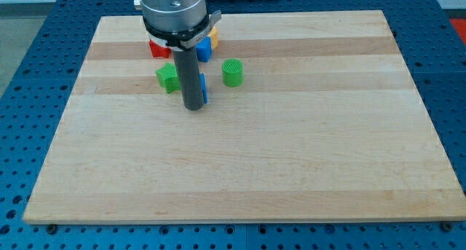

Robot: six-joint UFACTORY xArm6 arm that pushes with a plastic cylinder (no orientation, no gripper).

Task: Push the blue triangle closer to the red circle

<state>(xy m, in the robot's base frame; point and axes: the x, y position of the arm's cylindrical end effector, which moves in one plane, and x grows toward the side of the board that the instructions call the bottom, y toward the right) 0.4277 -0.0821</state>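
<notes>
My tip [193, 107] rests on the board in the upper left part of the view. A blue block [204, 90] shows as a thin sliver just right of the rod and is mostly hidden behind it, so I cannot make out its shape. A red block [158, 49] lies further up, partly hidden under the arm's body. A second blue block [204, 50] sits to the right of the red one, close under the arm.
A green star-like block [167, 77] sits just left of the rod. A green cylinder [232, 73] stands to its right. A yellow block [214, 37] peeks out beside the upper blue block. The wooden board [291, 170] lies on a blue perforated table.
</notes>
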